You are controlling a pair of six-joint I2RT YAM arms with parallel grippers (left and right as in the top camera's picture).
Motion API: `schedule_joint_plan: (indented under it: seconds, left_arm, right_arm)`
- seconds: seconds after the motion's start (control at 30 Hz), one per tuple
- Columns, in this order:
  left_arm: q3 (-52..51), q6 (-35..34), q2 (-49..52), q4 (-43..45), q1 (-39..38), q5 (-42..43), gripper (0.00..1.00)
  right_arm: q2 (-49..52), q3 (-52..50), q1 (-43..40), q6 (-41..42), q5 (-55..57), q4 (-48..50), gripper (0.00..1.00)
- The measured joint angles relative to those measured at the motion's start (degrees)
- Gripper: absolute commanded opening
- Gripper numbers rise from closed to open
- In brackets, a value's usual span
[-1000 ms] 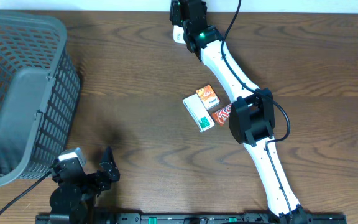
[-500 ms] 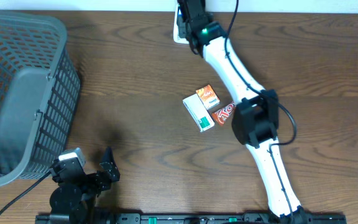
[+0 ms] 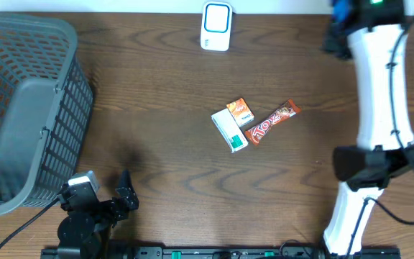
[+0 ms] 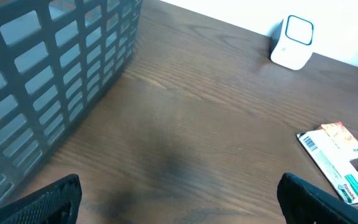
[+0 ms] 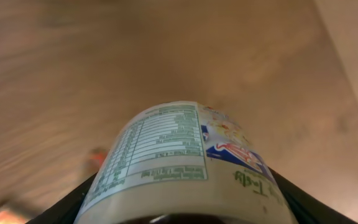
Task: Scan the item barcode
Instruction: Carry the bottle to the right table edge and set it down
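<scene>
Cream cylindrical container (image 5: 179, 155), in right pincer (image 5: 179, 208): green print, red-and-blue logo. Dark brown wood-grain counter (image 3: 157, 93). Grey lattice plastic basket (image 3: 20, 108), left of left pincer (image 4: 179, 193). White box scanner (image 3: 215, 26), blue square outline. Red-orange wrapped bar (image 3: 272, 122), white lettering.

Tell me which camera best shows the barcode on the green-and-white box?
Left wrist view: the green-and-white box lies close, barcode stripes plain at one end. Overhead shows the whole box, barcode too small to make out. Right wrist is blocked by a labelled tub.
</scene>
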Motion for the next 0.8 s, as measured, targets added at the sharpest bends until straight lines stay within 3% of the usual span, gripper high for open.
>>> schedule_joint_plan:
  seconds: [0.1, 0.4, 0.8]
  left_arm:
    - [0.0, 0.0, 0.0, 0.0, 0.0, 0.0, 0.98]
    - [0.0, 0.0, 0.0, 0.0, 0.0, 0.0, 0.98]
    - [0.0, 0.0, 0.0, 0.0, 0.0, 0.0, 0.98]
  right_arm:
    - [1.8, -2.7, -6.9, 0.6, 0.1, 1.4, 0.65]
    - [2.6, -20.1, -26.1, 1.2, -3.0, 13.9, 0.63]
    - [2.8, -39.0, -42.3, -5.3, -13.9, 26.6, 0.67]
